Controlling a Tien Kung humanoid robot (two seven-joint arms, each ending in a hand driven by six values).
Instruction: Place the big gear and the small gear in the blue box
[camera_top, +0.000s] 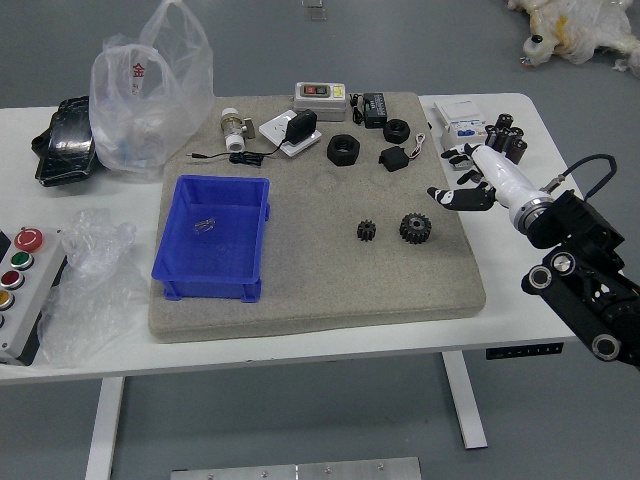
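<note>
The big gear (415, 228) is black and toothed and lies on the grey mat, right of centre. To its left on the same mat lies the small gear (367, 230), also black. The blue box (213, 290) stands on the mat's left part, with a small metallic item on its floor. My right hand (447, 177) hangs above the mat's right edge, up and to the right of the big gear, fingers spread and holding nothing. It touches neither gear. My left hand is out of view.
Black rings (343, 150), a black block (394, 158) and a cabled device (301, 127) lie toward the mat's far side. Plastic bags (150, 100) and a button panel (28, 290) are at the left. A white box (460, 118) stands behind my right hand.
</note>
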